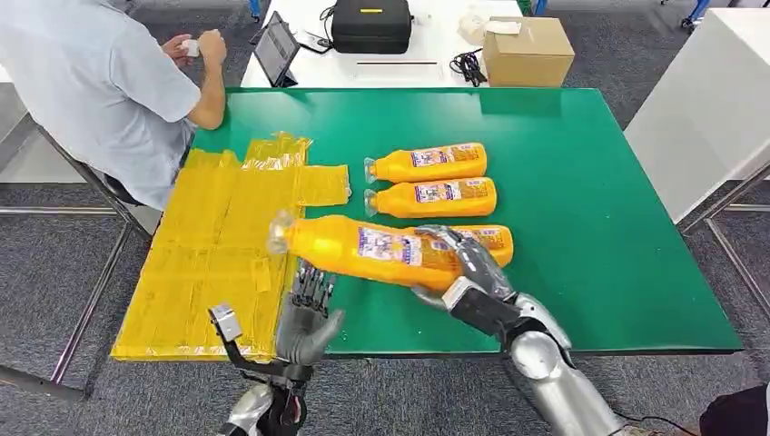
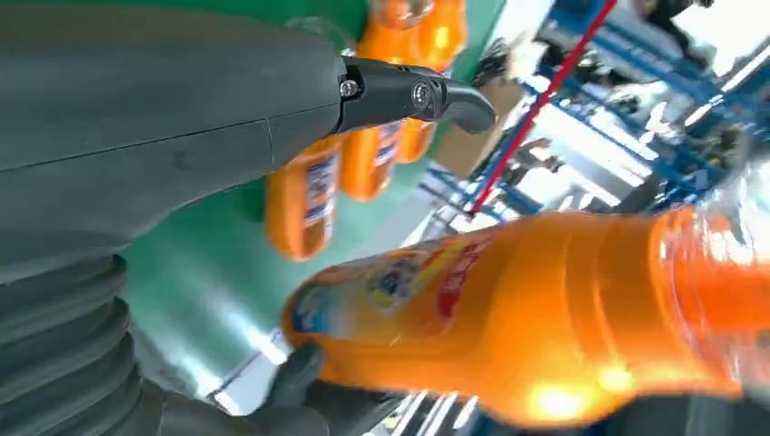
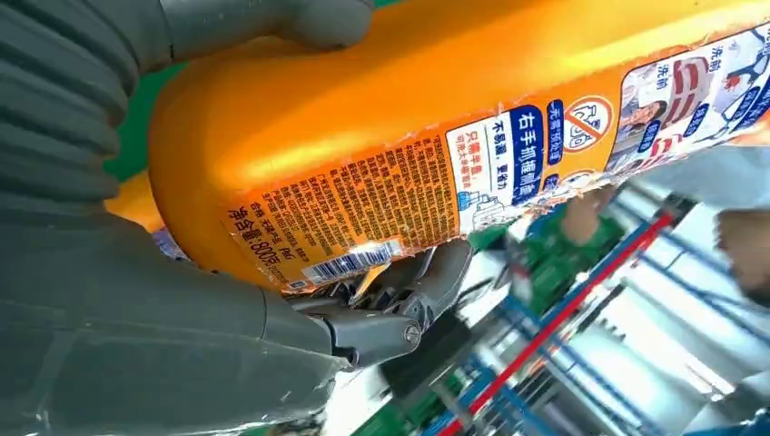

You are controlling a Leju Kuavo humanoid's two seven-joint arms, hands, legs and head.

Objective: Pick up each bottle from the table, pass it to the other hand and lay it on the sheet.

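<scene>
My left hand (image 1: 307, 320) is nearest, at the surface's front edge with fingers spread and holding nothing, just under the neck end of the raised bottle. My right hand (image 1: 466, 265) grips that orange bottle (image 1: 372, 247) round its base end, holding it lying sideways above the green surface (image 1: 590, 209), its clear cap pointing toward the yellow sheet (image 1: 213, 245). The right wrist view shows its printed label (image 3: 508, 163): white and blue panels, Chinese characters, a barcode and "800" beside it. A bottle lies just behind my right hand, mostly hidden. Farther back, two more orange bottles (image 1: 427, 181) lie side by side, caps toward the sheet, labels too small to read.
</scene>
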